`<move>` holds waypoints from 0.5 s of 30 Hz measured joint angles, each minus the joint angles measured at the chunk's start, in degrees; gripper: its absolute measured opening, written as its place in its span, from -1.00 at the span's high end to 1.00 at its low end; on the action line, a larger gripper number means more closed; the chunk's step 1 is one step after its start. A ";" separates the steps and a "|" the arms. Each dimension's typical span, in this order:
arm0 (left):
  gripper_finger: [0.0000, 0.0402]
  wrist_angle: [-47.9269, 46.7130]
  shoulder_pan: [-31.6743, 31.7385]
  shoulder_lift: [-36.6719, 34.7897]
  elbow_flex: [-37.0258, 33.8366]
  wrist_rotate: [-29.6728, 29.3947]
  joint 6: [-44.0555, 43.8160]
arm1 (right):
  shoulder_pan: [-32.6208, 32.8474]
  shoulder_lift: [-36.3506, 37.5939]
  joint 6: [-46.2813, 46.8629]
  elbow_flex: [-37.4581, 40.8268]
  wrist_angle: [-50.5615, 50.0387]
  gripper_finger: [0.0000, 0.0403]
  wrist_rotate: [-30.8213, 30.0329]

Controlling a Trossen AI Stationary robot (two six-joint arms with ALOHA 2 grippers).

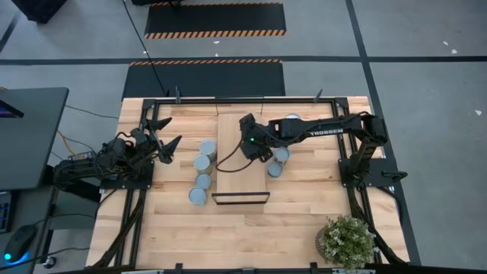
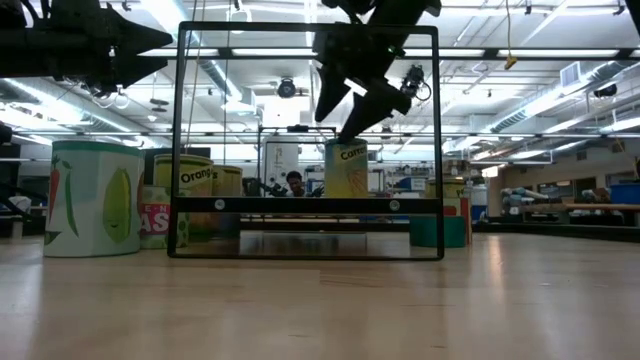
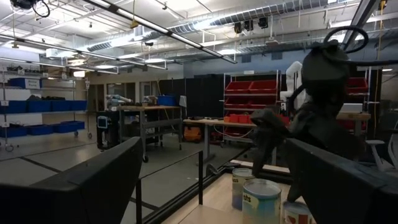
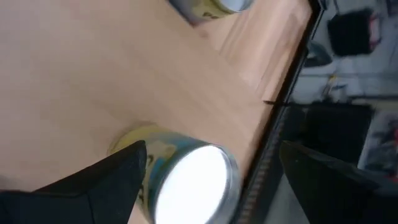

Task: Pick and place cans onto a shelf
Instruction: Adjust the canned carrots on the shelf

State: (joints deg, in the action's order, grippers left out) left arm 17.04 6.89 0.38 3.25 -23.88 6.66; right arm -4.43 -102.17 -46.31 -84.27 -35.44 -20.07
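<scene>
Jaws parted on both arms: the right gripper (image 1: 249, 131) is hovering with its fingers spread above a yellow-labelled can (image 4: 189, 180) that is standing upright on the shelf (image 1: 232, 179), its round silvery top facing up and its long axis vertical. In the right wrist view the can is sitting between the two dark fingers (image 4: 102, 180) but apart from them, close to the board's black-framed edge. The shelf is raised above the table (image 1: 304, 228) on a black frame, its long axis running from the far rail toward the near side, with its thin black lip (image 1: 240, 199) at the near short end. Four more cans (image 1: 204, 161) are standing upright in a loose column just left of the board, and others (image 1: 276, 169) are clustered just beside its right edge. The left gripper (image 1: 163, 138) is waiting, fingers wide, over the table's left part, well apart from the board.
</scene>
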 joint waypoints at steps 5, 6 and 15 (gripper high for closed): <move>-0.97 0.00 -0.02 0.00 0.00 0.00 0.00 | -1.41 0.00 20.05 0.00 3.18 -0.86 5.69; -0.97 0.00 -0.02 0.00 0.00 0.02 -0.02 | -1.55 0.00 23.58 0.00 4.26 -0.86 5.56; -0.97 0.00 -0.02 0.00 0.00 0.01 -0.04 | -4.87 0.02 49.92 0.00 3.59 -0.87 0.88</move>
State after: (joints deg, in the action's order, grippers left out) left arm 17.04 6.87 0.38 3.25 -23.86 6.61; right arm -9.29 -102.15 3.61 -84.27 -31.85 -19.19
